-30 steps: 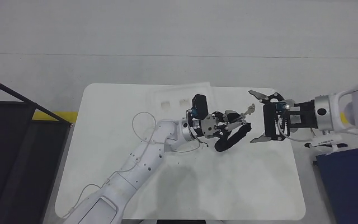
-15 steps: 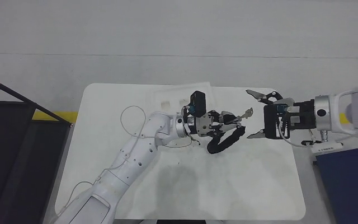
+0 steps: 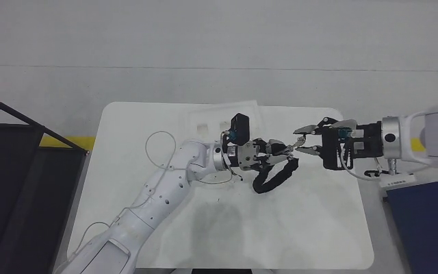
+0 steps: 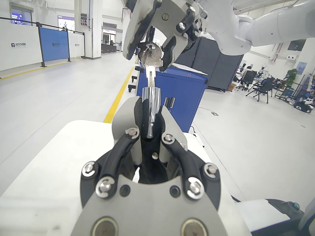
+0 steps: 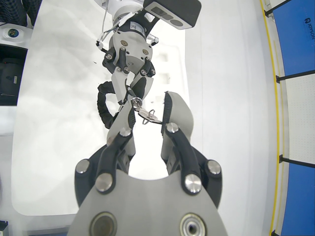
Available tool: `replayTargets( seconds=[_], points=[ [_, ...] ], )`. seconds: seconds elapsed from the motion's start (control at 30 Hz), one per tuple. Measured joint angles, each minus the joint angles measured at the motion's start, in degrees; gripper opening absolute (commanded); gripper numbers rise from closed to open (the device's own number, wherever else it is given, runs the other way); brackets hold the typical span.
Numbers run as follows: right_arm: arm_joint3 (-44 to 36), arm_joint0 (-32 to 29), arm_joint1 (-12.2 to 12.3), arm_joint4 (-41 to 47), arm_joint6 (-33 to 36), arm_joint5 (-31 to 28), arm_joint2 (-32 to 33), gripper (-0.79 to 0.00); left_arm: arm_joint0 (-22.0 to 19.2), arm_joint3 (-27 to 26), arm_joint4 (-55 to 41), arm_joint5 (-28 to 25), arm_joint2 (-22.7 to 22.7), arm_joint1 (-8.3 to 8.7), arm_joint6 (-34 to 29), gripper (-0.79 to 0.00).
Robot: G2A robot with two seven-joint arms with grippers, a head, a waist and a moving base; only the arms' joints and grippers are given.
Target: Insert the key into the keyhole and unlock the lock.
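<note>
- Centre-right of the top view, above the white worktop (image 3: 137, 171), the two arms meet tip to tip.
- The left pincer (image 3: 277, 146) is clamped on the lock (image 4: 151, 99). It grips the chrome barrel with the keyhole end facing the other arm, probably to brace the barrel against a twist.
- The black cable (image 3: 274, 179) loops below that pincer, lower centre of the top view. I can't tell whether it touches the worktop.
- The key (image 4: 150, 56) sits with its blade already in the keyhole. Its head and ring stick out, upper centre of the left wrist view.
- The right pincer (image 3: 301, 140) straddles the key's head with its fingers spread, not gripping as far as I can tell. One fingertip (image 4: 165, 62) looks very near the edge of the head; contact is unclear.
- Pose: the left arm runs up from the lower left of the top view, wrist pointing right. The right arm comes in from the right edge, roughly level and in line with the barrel.
- Judgement: insertion looks done. Closing on the head and turning it remain.
</note>
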Motion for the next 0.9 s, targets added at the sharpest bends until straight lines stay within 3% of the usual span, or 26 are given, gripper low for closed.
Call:
replayTargets(
  seconds=[0.2, 0.4, 0.73, 0.9],
  points=[
    [0.72, 0.23, 0.3, 2.18, 0.96, 0.0, -0.68, -0.785, 0.06, -0.08, 0.46, 0.0, -0.37, 0.1, 0.35, -0.785],
    [2.1, 0.2, 0.38, 11.46, 7.11, 2.64, -1.98, -0.785, 0.07, -0.29, 1.67, 0.08, -0.76, 0.12, 0.82, -0.785],
    [-0.22, 2.77, 0.48, 36.76, 30.09, 19.85, -4.01, -0.785, 0.55, -0.57, 3.43, 0.38, -0.97, -0.06, 2.22, -0.785],
    [0.07, 2.94, 0.48, 45.17, 35.36, 27.03, -3.59, -0.785, 0.79, -0.65, 4.09, 0.44, -0.93, -0.14, 2.59, -0.785]
  ],
)
